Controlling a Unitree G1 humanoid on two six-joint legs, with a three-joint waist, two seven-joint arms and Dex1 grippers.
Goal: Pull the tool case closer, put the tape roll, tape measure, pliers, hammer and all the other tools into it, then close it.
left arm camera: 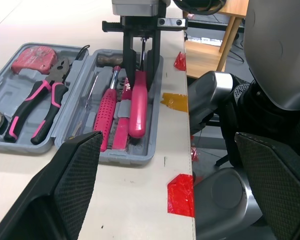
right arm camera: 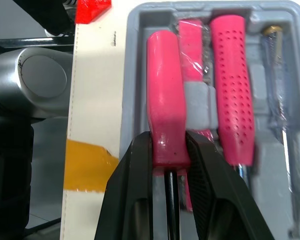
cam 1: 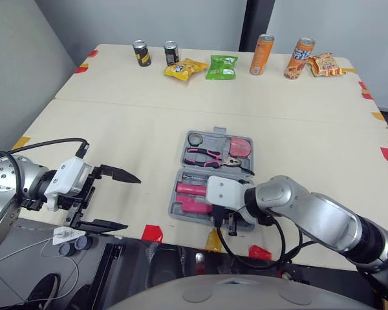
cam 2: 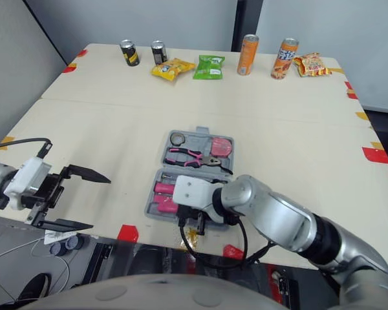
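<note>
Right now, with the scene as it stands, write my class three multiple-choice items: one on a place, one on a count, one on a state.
1. Where do the pliers lie?
A. In the open tool case
B. Outside the case, at its side
C. Held up in the air

2. How many drink cans stand at the far edge of the table?
A. Two
B. Four
C. Six

3. What state are the right fingers in?
A. Spread wide over bare table
B. Holding a can
C. Shut on a pink handle in the case

Key:
1 A: the pliers rest in the case's far half.
2 B: two dark and two orange cans stand there.
3 C: both fingers press the handle's sides.
</note>
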